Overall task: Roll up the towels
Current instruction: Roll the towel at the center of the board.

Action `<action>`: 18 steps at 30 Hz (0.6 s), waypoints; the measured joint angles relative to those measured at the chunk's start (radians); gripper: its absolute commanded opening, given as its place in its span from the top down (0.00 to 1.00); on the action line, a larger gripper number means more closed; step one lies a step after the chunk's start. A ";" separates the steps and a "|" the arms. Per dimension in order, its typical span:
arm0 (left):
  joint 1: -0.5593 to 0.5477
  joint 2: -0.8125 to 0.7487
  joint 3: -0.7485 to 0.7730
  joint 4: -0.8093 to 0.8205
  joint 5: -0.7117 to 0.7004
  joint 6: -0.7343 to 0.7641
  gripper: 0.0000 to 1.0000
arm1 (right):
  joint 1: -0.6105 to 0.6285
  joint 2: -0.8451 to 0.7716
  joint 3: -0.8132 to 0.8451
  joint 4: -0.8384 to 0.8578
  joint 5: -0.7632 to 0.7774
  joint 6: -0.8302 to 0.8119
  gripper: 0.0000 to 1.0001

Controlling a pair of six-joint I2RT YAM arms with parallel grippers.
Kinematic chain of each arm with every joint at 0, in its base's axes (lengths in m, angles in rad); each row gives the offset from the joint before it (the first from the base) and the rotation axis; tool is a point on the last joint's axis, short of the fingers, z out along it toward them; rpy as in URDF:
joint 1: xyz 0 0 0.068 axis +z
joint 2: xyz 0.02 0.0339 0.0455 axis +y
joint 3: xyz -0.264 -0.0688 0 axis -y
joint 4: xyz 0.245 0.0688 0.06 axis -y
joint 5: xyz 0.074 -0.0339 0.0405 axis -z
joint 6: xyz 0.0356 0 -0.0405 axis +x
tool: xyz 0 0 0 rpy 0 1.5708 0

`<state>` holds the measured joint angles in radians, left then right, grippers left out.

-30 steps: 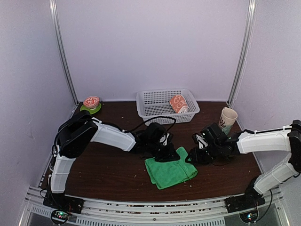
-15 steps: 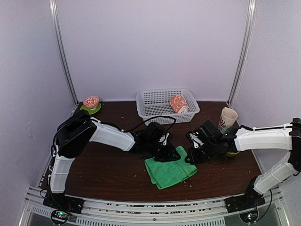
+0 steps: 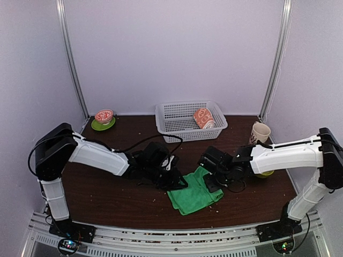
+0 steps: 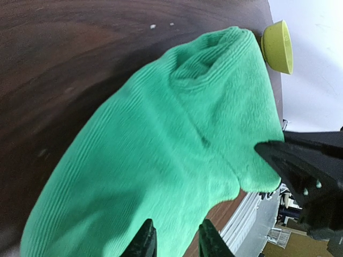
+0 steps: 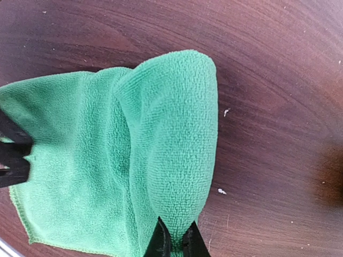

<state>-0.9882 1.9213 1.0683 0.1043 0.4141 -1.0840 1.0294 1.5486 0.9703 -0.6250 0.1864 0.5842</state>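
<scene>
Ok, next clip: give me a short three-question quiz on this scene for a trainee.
1. True or false: the peach-orange bunny-print towel lies inside the white plastic mesh basket.
2. The right gripper has its jaws: A wide open; B shut on a fold of the bright green plush towel; C shut on nothing.
3. How many towels lie directly on the dark wooden table?
Key: 1 true; 2 B; 3 one.

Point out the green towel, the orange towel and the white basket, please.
green towel (image 3: 194, 195), top view, its flat middle.
orange towel (image 3: 203, 117), top view, its rolled middle.
white basket (image 3: 177, 120), top view, its bare mesh floor.
</scene>
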 measured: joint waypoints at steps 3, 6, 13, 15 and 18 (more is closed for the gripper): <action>0.000 -0.084 -0.088 0.002 -0.028 -0.009 0.72 | 0.040 0.047 0.047 -0.036 0.053 0.006 1.00; 0.000 -0.152 -0.151 -0.001 -0.068 -0.011 0.72 | 0.075 0.095 0.090 -0.053 0.085 0.016 1.00; 0.000 -0.198 -0.209 0.001 -0.126 -0.011 0.72 | 0.124 0.186 0.158 -0.085 0.111 0.032 0.88; 0.000 -0.198 -0.220 0.000 -0.134 -0.011 0.73 | 0.132 0.195 0.162 -0.084 0.108 0.034 0.82; 0.000 -0.198 -0.230 0.000 -0.143 -0.011 0.73 | 0.139 0.196 0.162 -0.072 0.089 0.039 0.75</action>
<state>-0.9882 1.7237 0.8379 0.1047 0.2707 -1.0950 1.1687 1.7447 1.1320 -0.6971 0.2749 0.6235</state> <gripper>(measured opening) 0.275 0.191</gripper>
